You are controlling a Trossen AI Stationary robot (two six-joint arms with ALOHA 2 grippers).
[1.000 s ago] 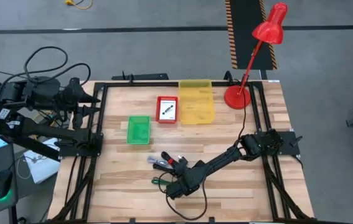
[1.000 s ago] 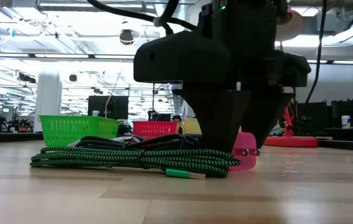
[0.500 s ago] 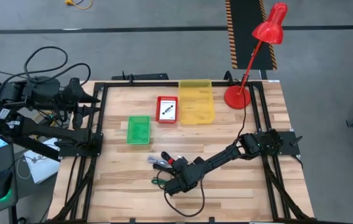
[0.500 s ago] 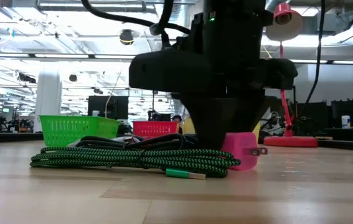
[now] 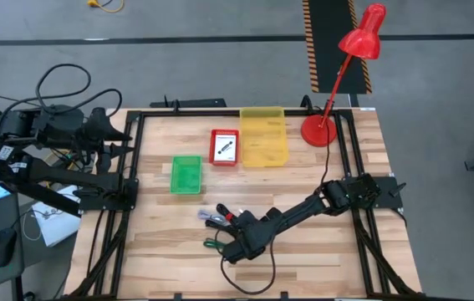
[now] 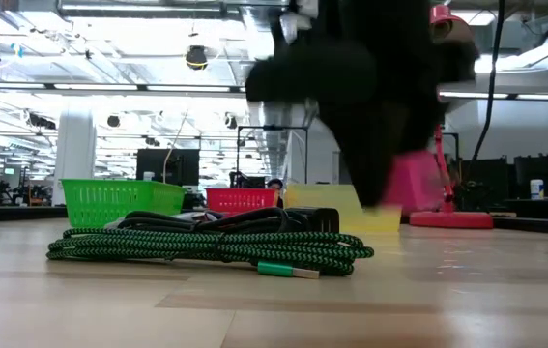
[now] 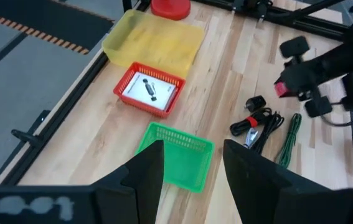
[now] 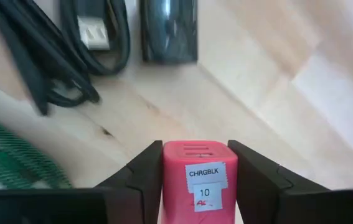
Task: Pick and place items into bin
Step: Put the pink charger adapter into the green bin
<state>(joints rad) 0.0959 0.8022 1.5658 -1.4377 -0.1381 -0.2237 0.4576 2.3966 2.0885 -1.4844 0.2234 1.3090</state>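
My right gripper (image 5: 237,243) is over the near middle of the table, shut on a pink charger block (image 8: 195,163) with a white label. In the low view the block (image 6: 414,182) hangs clear of the wood. Below and beside it lie a green braided cable (image 6: 206,249), a black cable bundle (image 8: 89,43) and a black block (image 8: 169,31), all flat on the table. A white printed card (image 5: 225,149) lies in the red bin. My left gripper (image 7: 193,155) is open, waiting beyond the table's left edge (image 5: 113,134). My right gripper pinches the pink charger block between its two fingers (image 8: 144,177), one on each of its side faces (image 8: 169,171). The fingers come from above, pointing down. The block is lifted clear of the table, its labelled face toward the wrist camera.
Three bins stand on the far half of the table: green (image 5: 186,175), red (image 5: 225,135) and yellow (image 5: 263,136). A red desk lamp (image 5: 320,130) stands at the far right corner. Bare wood lies between the cables and the bins.
My right gripper has risen from the table with the pink charger block. A second ago the block stood on the wood beside the green cable; now it is lifted clear. The cables have stayed in place.
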